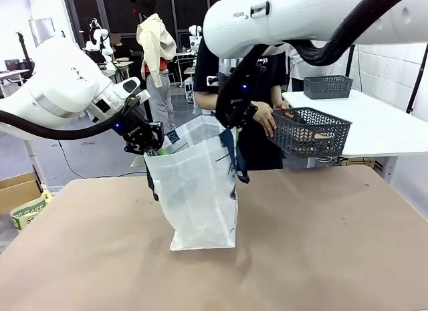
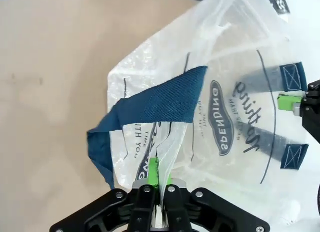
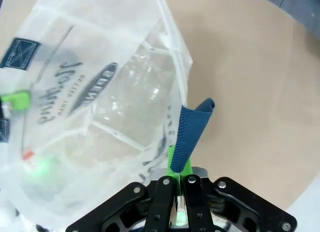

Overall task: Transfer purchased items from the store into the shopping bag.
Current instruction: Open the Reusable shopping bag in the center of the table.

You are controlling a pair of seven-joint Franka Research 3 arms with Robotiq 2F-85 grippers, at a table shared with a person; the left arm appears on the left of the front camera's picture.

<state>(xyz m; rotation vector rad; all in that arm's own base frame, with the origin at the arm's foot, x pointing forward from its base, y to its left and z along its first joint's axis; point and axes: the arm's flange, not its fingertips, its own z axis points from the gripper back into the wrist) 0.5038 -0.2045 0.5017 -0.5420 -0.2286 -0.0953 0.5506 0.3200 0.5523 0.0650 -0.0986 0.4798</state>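
Both the left fingers and right fingers are pinched shut on the rim of the shopping bag, spreading it upright on the surface; thin plastic may slip free once the basket held just beside it empties in.

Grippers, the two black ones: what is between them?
The open mouth of the clear bag stretches between the left gripper and the right gripper, each pinching its rim. The left wrist view shows this.
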